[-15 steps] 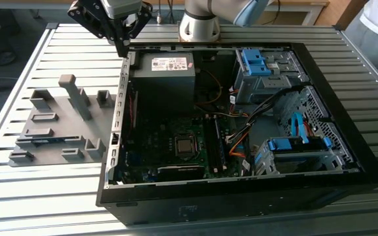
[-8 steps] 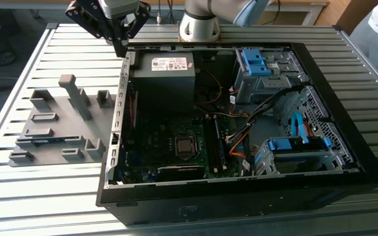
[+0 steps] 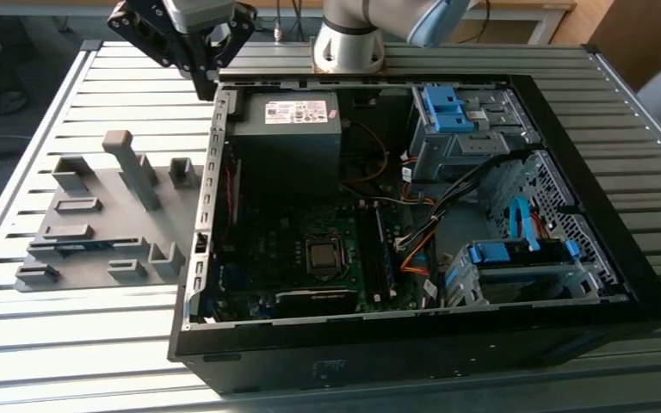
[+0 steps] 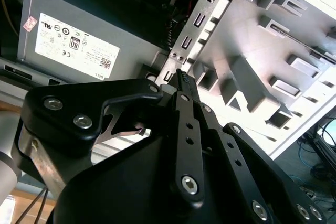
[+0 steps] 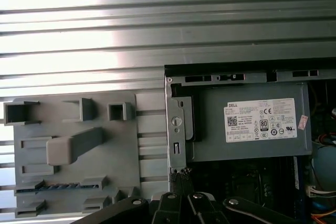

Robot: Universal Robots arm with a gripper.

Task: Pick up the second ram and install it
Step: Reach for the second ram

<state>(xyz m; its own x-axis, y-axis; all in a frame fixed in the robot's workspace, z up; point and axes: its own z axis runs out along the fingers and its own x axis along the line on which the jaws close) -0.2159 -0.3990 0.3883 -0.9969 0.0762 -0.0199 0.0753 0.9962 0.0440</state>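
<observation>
The second ram (image 3: 79,248) is a thin strip lying in a slot of the grey holder plate (image 3: 101,215), on the exterior view's left beside the PC case (image 3: 423,340). In the first wrist view the ram (image 5: 63,186) shows as a narrow strip with a row of small chips, near the holder plate's (image 5: 79,150) edge. My gripper (image 3: 206,89) hangs over the case's rear corner by the power supply (image 3: 293,112), well away from the ram. Both wrist views show the black fingertips (image 5: 181,176) (image 4: 181,76) pressed together with nothing between them.
The case lies open on a slatted metal table (image 3: 113,77). Inside are the motherboard (image 3: 307,258), the long slot rails (image 3: 382,254), loose cables (image 3: 423,237) and blue drive brackets (image 3: 503,254). Upright grey blocks (image 3: 135,168) rise from the holder plate. The arm's base (image 3: 348,39) stands behind the case.
</observation>
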